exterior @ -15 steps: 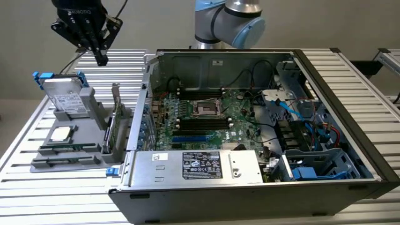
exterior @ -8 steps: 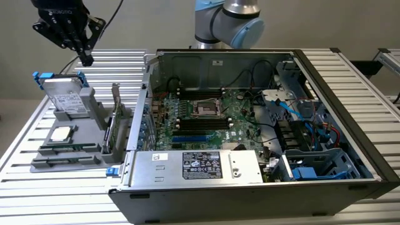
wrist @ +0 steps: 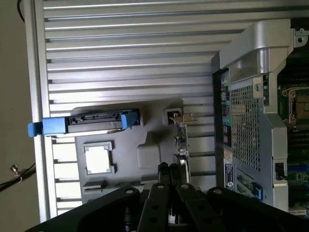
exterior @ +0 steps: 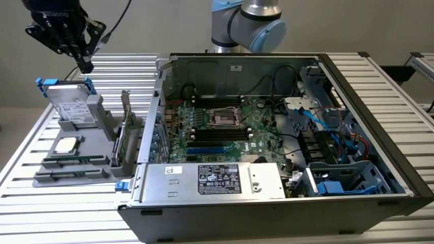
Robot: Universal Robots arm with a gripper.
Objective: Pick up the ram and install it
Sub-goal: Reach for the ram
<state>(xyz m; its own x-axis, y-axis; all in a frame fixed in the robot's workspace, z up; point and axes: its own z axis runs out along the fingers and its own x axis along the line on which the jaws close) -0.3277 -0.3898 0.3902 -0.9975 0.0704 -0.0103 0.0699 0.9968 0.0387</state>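
My gripper (exterior: 85, 64) hangs high over the far end of a grey parts holder (exterior: 95, 152) at the exterior view's left, fingers shut with nothing between them. In the wrist view the shut fingertips (wrist: 168, 169) point down over the holder (wrist: 149, 154). The ram (exterior: 71, 162) looks like a thin green strip lying in a slot near the holder's front, well below and apart from the gripper. Long black memory slots (exterior: 220, 133) lie on the motherboard inside the open computer case (exterior: 379, 168).
The holder also carries an upright hard drive with blue caddy (exterior: 68, 104) (wrist: 87, 123), a processor chip (exterior: 66, 146) (wrist: 99, 160) and an upright expansion card (exterior: 125, 127) (wrist: 181, 140). The case's power supply (exterior: 217, 180) sits at its front. All of it rests on a slatted metal table (exterior: 61, 208).
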